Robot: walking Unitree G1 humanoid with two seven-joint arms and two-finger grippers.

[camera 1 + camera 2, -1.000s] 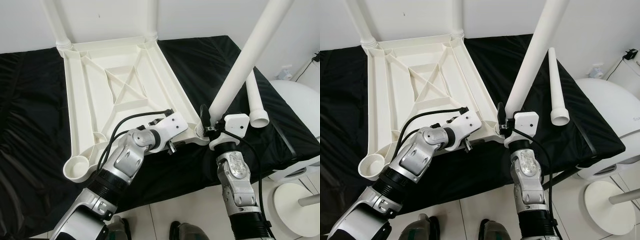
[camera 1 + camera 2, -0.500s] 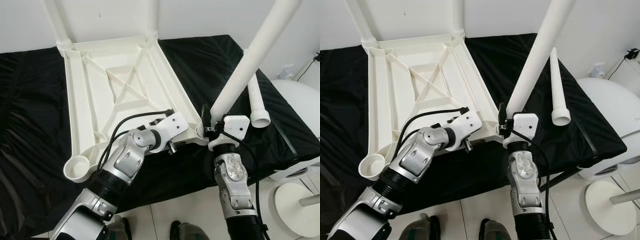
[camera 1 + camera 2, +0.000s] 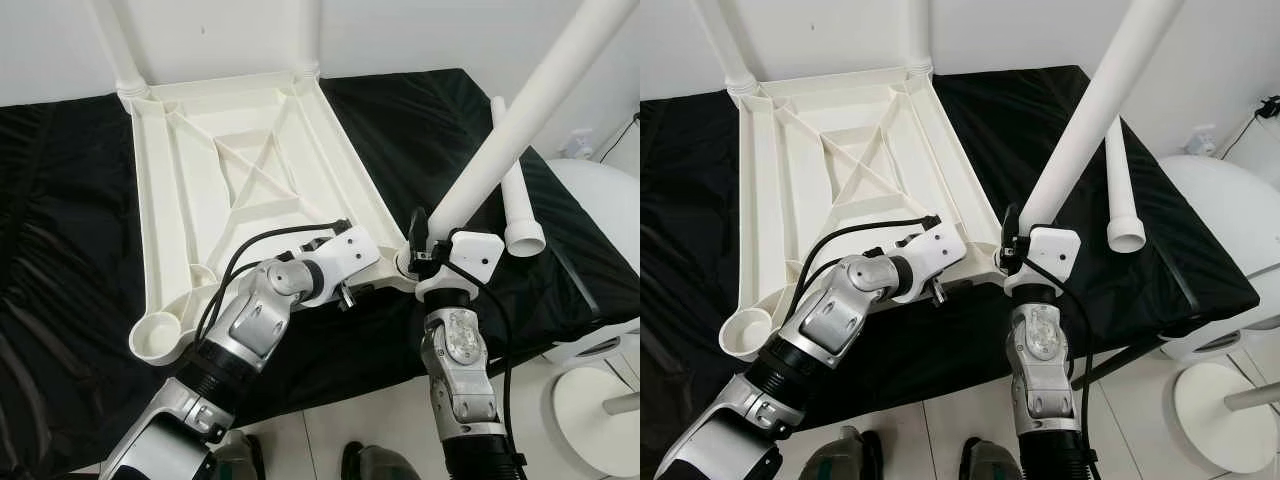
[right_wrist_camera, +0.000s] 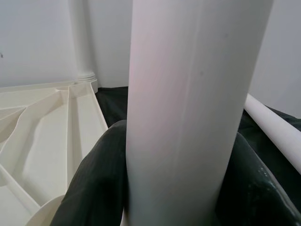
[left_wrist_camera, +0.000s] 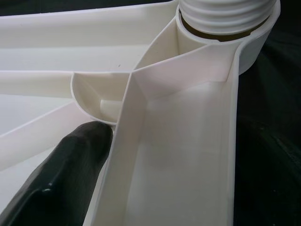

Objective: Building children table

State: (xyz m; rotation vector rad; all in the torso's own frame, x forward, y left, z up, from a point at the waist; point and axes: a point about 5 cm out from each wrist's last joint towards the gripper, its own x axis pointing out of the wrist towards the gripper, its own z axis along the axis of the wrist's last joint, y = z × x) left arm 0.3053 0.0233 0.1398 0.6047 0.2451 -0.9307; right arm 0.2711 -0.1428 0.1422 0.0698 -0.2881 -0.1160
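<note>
On the black-draped bench (image 3: pixel 60 200) lies the upturned white tabletop (image 3: pixel 250 190), ribbed underside facing up, with two legs already standing in the far corner sockets at about 11 and 12 o'clock. My right gripper (image 3: pixel 425 240) is clamped around the base of a third leg (image 3: pixel 500 130), fingers (image 4: pixel 94 183) pressed against either side of the tube; the leg leans toward 2 o'clock out of the near right corner socket (image 5: pixel 225 19), where its threaded end is partly seated. My left gripper (image 3: pixel 345 262) bears on the tabletop's near edge just beside that socket, one finger (image 5: pixel 61 174) resting against an inner rib; I cannot tell how far this gripper is open. A fourth leg (image 3: pixel 515 195) lies loose on the cloth at 3 o'clock, well clear of the tabletop. The near left socket (image 3: pixel 155 335), at 8 o'clock, is unfilled.

Step in hand, as I judge it: fitting the third leg. The next move calls for bringing the tilted leg upright so its thread aligns with the socket, then turning it home while my left gripper steadies the tabletop against the twist.
</note>
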